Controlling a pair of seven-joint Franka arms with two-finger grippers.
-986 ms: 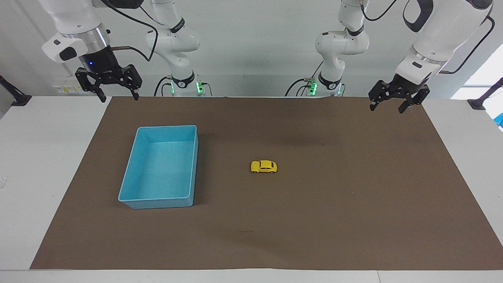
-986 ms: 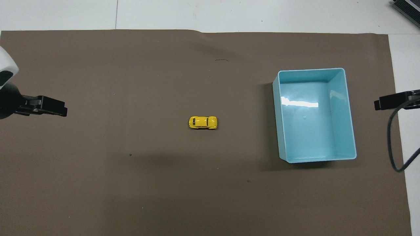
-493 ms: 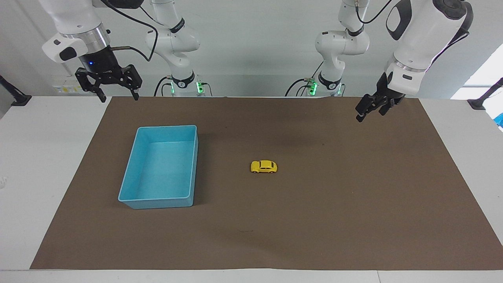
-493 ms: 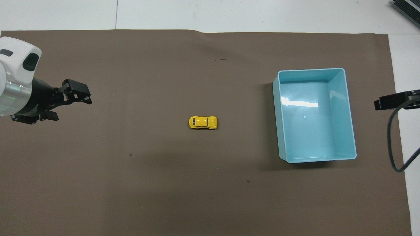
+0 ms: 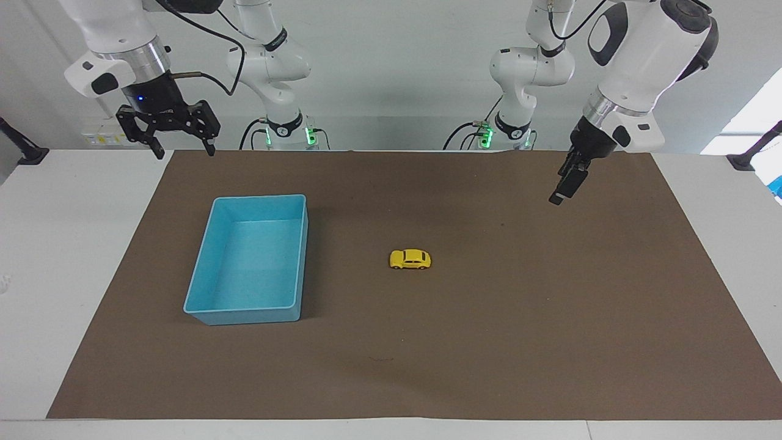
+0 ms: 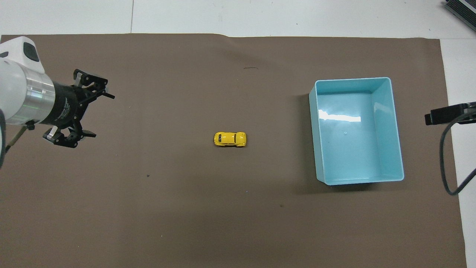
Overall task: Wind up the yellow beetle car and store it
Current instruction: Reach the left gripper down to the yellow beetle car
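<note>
Both arms were glossy white with rounded housings and black bands at the joints. Each wrist ended in a brushed silver ring, then a black cylinder carrying a black hand of linked bars. The left hand (image 5: 565, 188) bore faint white lettering on its cylinder; the right hand (image 5: 181, 148) showed a small blue light. Black cables looped along the arms, and green lights glowed at the bases.

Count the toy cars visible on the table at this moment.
1: the yellow beetle car sits on the brown mat, mid-table, beside the empty blue bin. Nothing could hide another.
</note>
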